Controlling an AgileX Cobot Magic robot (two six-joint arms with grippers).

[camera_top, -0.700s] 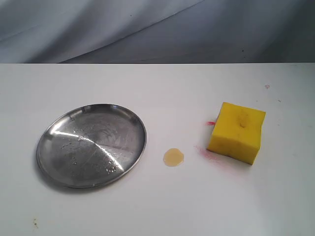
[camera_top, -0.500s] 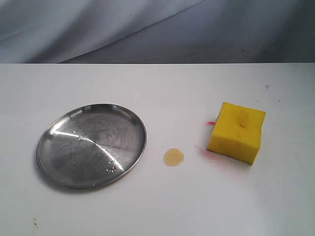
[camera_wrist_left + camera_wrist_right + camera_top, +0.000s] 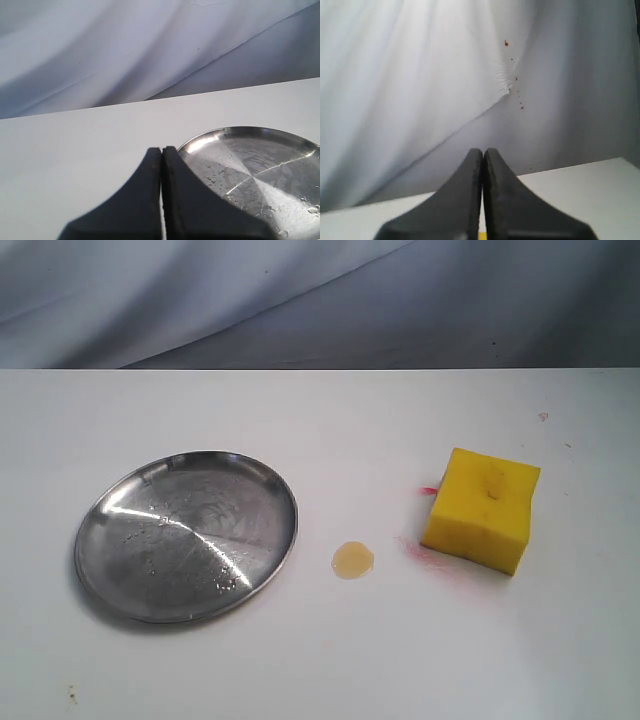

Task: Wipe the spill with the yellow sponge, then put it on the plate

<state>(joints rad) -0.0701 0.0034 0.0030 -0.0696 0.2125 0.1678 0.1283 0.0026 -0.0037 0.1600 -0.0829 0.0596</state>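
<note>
The yellow sponge (image 3: 483, 508) sits on the white table at the right, a blocky cube with dark dimples on top. The spill (image 3: 353, 560), a small round tan puddle, lies between the sponge and the steel plate (image 3: 186, 534) at the left. Neither arm shows in the exterior view. My left gripper (image 3: 162, 152) is shut with nothing in it, and the plate (image 3: 260, 165) lies just beyond its fingers. My right gripper (image 3: 483, 152) is also shut and empty, pointing toward the backdrop; a sliver of the sponge (image 3: 481, 235) peeks between the finger bases.
Thin pink-red streaks (image 3: 425, 552) mark the table beside the sponge. A grey-white cloth backdrop (image 3: 320, 300) hangs behind the table's far edge. A few small specks (image 3: 72, 695) dot the table near the front left.
</note>
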